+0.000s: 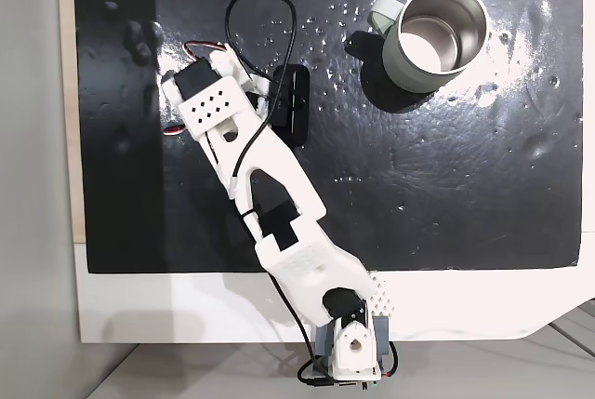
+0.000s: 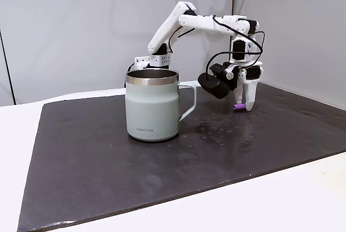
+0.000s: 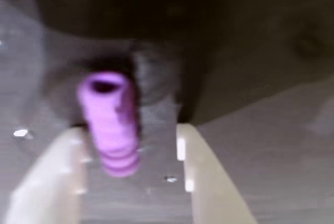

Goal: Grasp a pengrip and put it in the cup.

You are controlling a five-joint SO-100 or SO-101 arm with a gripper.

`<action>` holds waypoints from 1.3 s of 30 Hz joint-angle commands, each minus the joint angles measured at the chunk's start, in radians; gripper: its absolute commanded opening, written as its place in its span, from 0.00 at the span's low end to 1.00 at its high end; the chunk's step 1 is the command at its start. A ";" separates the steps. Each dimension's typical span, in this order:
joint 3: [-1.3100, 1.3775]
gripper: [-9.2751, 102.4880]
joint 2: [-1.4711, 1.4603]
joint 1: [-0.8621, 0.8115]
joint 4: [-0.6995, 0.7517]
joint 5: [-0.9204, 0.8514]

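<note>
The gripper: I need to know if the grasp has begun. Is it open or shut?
Open. In the wrist view the gripper has its fingers spread either side of the purple pengrip, with a gap on the right.

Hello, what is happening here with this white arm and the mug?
The white arm reaches down to the black mat and its gripper stands open around a small purple pengrip, which lies between the fingers, close to the left one in the wrist view. The pale green cup stands upright on the mat, apart from the gripper.
</note>
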State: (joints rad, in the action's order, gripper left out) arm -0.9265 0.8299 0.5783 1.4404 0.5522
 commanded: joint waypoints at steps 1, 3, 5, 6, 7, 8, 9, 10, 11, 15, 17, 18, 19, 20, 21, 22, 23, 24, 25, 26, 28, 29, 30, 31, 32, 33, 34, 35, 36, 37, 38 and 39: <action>0.015 0.10 0.011 -0.025 -0.009 0.009; -0.002 0.09 0.023 -0.032 -0.011 0.009; -0.014 0.09 0.043 -0.043 -0.009 0.009; -0.018 0.09 0.060 -0.049 -0.009 0.009; -0.023 0.09 0.086 -0.055 -0.008 0.009; -0.026 0.09 0.120 -0.058 -0.006 0.008; -0.028 0.09 0.161 -0.061 -0.003 0.003; -0.034 0.09 0.212 -0.061 0.000 -0.008; -0.044 0.09 0.267 -0.061 0.000 -0.017; -0.086 0.08 0.479 -0.061 0.012 -0.060; -0.104 0.08 0.568 -0.066 0.018 -0.077; -0.109 0.08 0.604 -0.072 0.018 -0.080; -0.109 0.08 0.637 -0.081 0.018 -0.083; -0.109 0.08 0.666 -0.091 0.018 -0.089; -0.103 0.08 0.690 -0.101 0.020 -0.094; -0.095 0.08 0.710 -0.114 0.025 -0.103; -0.089 0.08 0.727 -0.124 0.031 -0.114; -0.083 0.08 0.742 -0.137 0.037 -0.120; -0.083 0.08 0.758 -0.149 0.043 -0.129; -0.083 0.08 0.769 -0.163 0.054 -0.135; -0.094 0.08 0.788 -0.198 0.075 -0.147; -0.104 0.08 0.798 -0.219 0.083 -0.153; -0.112 0.08 0.805 -0.245 0.094 -0.160; -0.118 0.08 0.813 -0.276 0.103 -0.164; -0.124 0.08 0.818 -0.310 0.114 -0.170; -0.124 0.08 0.819 -0.344 0.126 -0.173; -0.124 0.08 0.819 -0.379 0.138 -0.179; -0.124 0.08 0.818 -0.416 0.149 -0.186; -0.123 0.08 0.811 -0.451 0.160 -0.193; -0.115 0.08 0.801 -0.483 0.172 -0.199; -0.104 0.08 0.787 -0.512 0.184 -0.204; -0.089 0.08 0.770 -0.540 0.192 -0.209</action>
State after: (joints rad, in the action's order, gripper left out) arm -1.0584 1.5800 0.1197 1.6015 0.3651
